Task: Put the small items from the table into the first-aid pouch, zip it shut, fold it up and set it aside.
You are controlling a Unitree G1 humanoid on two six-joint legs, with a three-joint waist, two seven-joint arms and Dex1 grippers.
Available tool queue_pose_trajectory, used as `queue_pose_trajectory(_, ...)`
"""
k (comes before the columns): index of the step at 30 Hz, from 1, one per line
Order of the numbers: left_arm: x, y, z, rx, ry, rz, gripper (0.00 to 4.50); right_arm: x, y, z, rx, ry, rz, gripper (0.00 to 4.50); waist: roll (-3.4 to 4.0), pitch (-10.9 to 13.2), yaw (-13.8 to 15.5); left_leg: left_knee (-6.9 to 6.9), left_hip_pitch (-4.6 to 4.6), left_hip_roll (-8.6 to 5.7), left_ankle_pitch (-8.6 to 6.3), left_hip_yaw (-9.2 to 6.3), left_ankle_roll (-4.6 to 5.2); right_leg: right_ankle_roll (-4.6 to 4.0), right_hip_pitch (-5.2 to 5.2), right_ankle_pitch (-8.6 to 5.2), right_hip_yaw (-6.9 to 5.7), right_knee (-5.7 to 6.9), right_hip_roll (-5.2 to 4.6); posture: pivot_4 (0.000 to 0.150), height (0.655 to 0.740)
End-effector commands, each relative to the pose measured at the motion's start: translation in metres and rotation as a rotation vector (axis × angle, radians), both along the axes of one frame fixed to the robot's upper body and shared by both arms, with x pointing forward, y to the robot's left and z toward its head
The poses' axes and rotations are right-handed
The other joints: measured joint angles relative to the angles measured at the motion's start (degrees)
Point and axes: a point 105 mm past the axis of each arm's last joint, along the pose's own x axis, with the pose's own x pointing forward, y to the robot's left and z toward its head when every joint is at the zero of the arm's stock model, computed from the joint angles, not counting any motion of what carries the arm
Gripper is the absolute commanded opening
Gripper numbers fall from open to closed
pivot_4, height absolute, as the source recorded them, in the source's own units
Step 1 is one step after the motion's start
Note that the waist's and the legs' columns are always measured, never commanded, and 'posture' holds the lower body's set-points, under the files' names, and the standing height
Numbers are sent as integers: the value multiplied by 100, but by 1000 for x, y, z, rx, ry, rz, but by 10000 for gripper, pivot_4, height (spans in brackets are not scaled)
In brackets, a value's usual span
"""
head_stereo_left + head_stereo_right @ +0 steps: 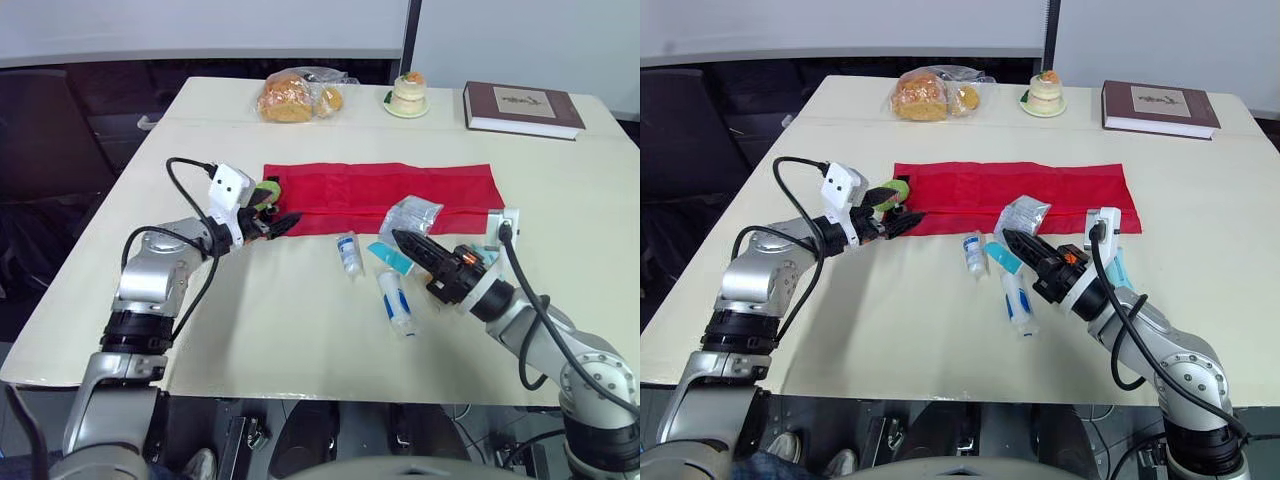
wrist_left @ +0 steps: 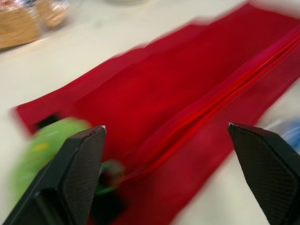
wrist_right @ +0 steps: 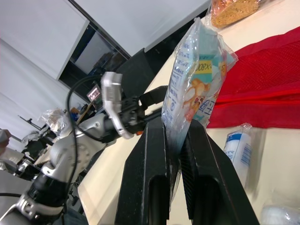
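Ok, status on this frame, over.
Left pincer open at left end of red pouch. Right pincer shut on clear packet. Pouch flat, unfolded; bottle, tube loose beside it.

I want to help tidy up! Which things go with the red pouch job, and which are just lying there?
For the job: red pouch, plastic packet in the right pincer, small bottle, white tube, teal item, green charm.

Just lying about: bag of bread, little cake, book.
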Motion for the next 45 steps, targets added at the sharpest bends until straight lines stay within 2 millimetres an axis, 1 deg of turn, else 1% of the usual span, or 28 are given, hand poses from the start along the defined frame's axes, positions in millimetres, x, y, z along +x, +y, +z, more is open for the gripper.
queue_pose_trajectory(1,11,7,9,126,-84,3,44569,-6,2,12,27,-57,11,0,-1,0,0,0,-5,2,0,-1,0,16,-3,9,-3,-1,-2,1500,7289)
queue_pose_trajectory(3,19,5,9,161,-94,-1,44569,-5,3,12,25,-60,13,0,-1,1,7,0,-14,4,0,-7,0,18,-9,10,-10,-1,-2,1500,7289)
queue_pose_trajectory(10,36,-9,2,291,-119,-65,44569,-3,4,13,20,-70,8,0,-2,0,0,11,-42,1,0,-12,2,21,-26,12,-18,-2,-1,1500,7289)
queue_pose_trajectory(14,44,-14,-2,340,-135,-73,44569,-3,4,14,21,-75,-2,0,-4,-1,-1,15,-71,0,0,-14,2,34,-56,20,-18,3,3,1500,7289)
queue_pose_trajectory(16,48,-17,-2,345,-147,-76,44569,-2,3,15,22,-79,-17,0,-4,-1,-6,14,-70,0,0,-13,2,35,-56,21,-18,4,5,1500,7289)
queue_pose_trajectory(17,49,-18,-1,359,-161,-82,39642,-1,1,16,24,-82,-27,0,-4,-1,-8,14,-70,0,0,-13,2,35,-56,21,-18,4,4,1500,7289)
queue_pose_trajectory(18,50,-19,0,367,-178,-85,36734,-1,0,16,26,-83,-37,0,-4,-1,-10,15,-69,0,0,-11,2,36,-56,21,-16,4,5,1500,7289)
queue_pose_trajectory(20,51,-22,3,365,-201,-96,27437,-1,-2,15,25,-81,-51,0,-4,-1,-12,15,-69,0,0,-10,2,37,-56,22,-16,4,5,1500,7289)
queue_pose_trajectory(23,51,-26,6,346,-221,-112,12858,-2,-3,14,23,-78,-59,0,-4,-1,-8,16,-70,0,0,-12,2,38,-56,23,-17,4,5,1500,7289)
queue_pose_trajectory(24,51,-28,7,340,-225,-122,6868,-3,-3,14,22,-77,-60,0,-4,-1,-8,16,-70,0,0,-13,2,38,-56,23,-17,4,5,1500,7289)
queue_pose_trajectory(25,51,-31,8,335,-226,-133,3039,-3,-3,14,21,-75,-61,0,-4,-1,-8,16,-71,0,0,-12,2,39,-56,23,-17,4,4,1500,7289)
queue_pose_trajectory(26,50,-33,8,332,-225,-148,732,-2,-4,13,20,-73,-63,0,-4,-1,-8,16,-71,0,0,-12,2,39,-56,23,-16,4,4,1500,7289)
queue_pose_trajectory(29,48,-39,9,334,-227,-185,732,-1,-4,12,14,-68,-64,0,-4,-1,-9,17,-71,0,0,-11,2,39,-56,23,-16,4,4,1500,7289)
queue_pose_trajectory(33,47,-49,15,307,-237,-224,732,0,-3,10,8,-62,-58,0,-4,-1,-4,18,-71,0,0,-12,2,39,-56,24,-16,5,5,1500,7289)
queue_pose_trajectory(36,44,-65,22,284,-251,-293,732,2,1,6,-4,-41,-35,0,-4,-1,0,20,-71,-1,0,-11,2,40,-55,24,-16,5,6,1500,7289)
queue_pose_trajectory(40,35,-94,29,240,-262,-409,732,8,5,-3,-2,24,-19,0,-6,-2,9,28,-74,-2,1,-15,3,40,-54,24,-17,6,6,1500,7289)
queue_pose_trajectory(45,25,-117,31,180,-225,-518,732,24,3,-13,-18,88,-38,0,-6,-2,-32,31,-73,-4,1,-10,3,41,-54,26,-10,8,7,1500,7289)
